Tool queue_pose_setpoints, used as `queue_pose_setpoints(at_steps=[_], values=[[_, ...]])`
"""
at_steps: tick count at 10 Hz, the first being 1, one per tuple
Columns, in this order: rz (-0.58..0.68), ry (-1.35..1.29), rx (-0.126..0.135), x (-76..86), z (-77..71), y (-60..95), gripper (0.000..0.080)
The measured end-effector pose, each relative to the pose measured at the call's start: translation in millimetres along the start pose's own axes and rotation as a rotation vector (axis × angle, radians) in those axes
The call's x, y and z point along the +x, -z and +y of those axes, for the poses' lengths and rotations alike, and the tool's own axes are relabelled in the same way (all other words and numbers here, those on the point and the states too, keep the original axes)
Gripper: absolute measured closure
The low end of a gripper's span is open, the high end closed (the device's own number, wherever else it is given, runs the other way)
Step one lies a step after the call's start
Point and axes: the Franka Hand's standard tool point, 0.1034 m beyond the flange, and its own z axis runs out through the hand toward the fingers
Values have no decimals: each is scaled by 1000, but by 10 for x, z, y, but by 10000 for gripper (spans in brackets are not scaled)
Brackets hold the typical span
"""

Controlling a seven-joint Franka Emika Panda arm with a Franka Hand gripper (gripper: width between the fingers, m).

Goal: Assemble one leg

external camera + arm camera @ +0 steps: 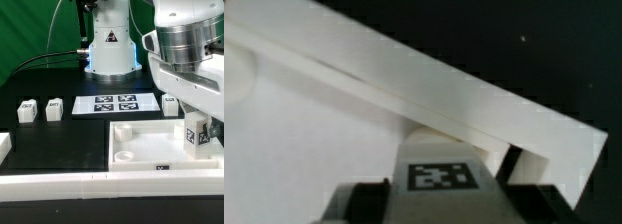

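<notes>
Just behind a long white rail nearest the exterior camera ran the front rim of the large white tray (pixel 70 182), and over its corner on the exterior view's right the tool (pixel 197 133) hung with one leg (pixel 192 137) clamped between its fingers, the marker tag on the block facing the camera. In the wrist view that same leg (pixel 441 176) sat upright between the dark fingers (pixel 363 203), directly beside the tray's raised wall (pixel 455 95), with the tray floor spread pale beneath it. Whether the block's base already touched the floor could not be told from either picture. Judging by this, the step in hand was seating the leg at that corner, and doing it well would call for keeping the block upright and square to the wall, lowering it slowly, and loosening the grip only once it met the mounting spot; a tilt against the rim looked the likeliest way to jam it. Two spare legs (pixel 40 108) stood close together on the dark table (pixel 30 135), at the exterior view's left, and the marker board (pixel 112 103) lay behind the tray, near the arm's base (pixel 108 50).
</notes>
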Motion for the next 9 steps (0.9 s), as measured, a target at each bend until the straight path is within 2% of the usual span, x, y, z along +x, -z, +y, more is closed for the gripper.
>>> queue_pose_setpoints(at_steps=[4, 6, 7, 8, 9], values=[[-20, -452, 17, -20, -14, -14, 508], [-15, -573, 36, -36, -36, -22, 508], [-17, -550, 36, -39, -37, -23, 508], [-18, -548, 36, -45, -37, -25, 430], [-18, -542, 36, -48, -37, -25, 294]])
